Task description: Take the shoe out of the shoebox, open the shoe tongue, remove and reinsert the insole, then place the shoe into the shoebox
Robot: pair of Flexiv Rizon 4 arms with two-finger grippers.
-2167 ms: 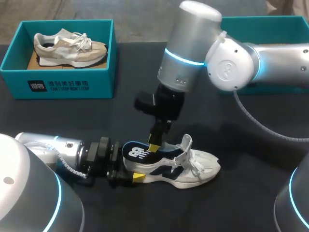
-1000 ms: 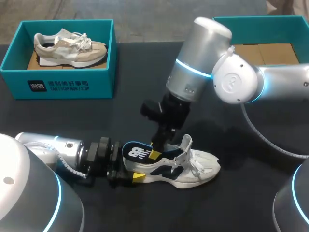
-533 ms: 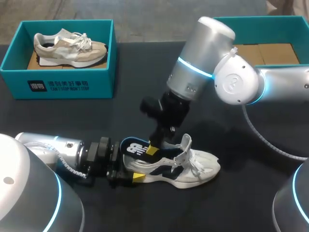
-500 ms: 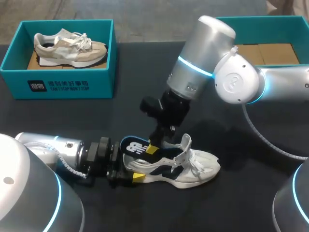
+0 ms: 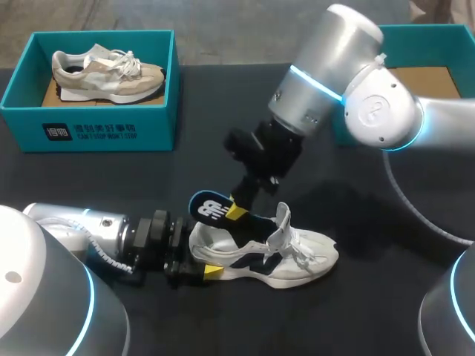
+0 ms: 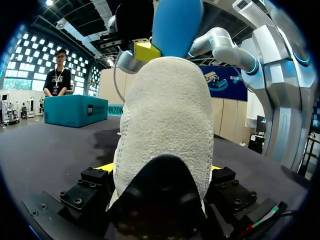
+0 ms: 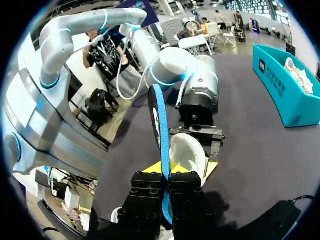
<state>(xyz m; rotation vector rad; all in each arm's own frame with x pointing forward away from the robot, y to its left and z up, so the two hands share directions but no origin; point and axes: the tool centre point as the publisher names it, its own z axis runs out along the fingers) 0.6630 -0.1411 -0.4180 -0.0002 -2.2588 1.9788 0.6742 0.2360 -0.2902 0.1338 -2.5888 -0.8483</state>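
A white and navy shoe point(image 5: 276, 257) lies on its sole on the black table, toe to the right. My left gripper point(image 5: 199, 265) holds its heel point(image 6: 167, 120) from both sides, a yellow tip showing at each side. The blue insole point(image 5: 213, 209) sticks up out of the shoe's opening, heel end raised and its front end still inside. My right gripper point(image 5: 237, 211) is shut on the insole's edge point(image 7: 160, 125) just above the heel point(image 7: 186, 152). In the left wrist view the insole point(image 6: 177, 22) rises above the heel, with the right gripper point(image 6: 145, 50) beside it.
A teal shoebox point(image 5: 22, 119) at the back left holds a beige shoe point(image 5: 107, 73). A second teal box point(image 5: 427, 31) stands at the back right behind my right arm. Bare black table lies between the boxes and the shoe.
My right gripper closed on the insole and rose up and to the right, drawing the insole's heel end further out of the shoe. The left arm and the shoe stayed put.
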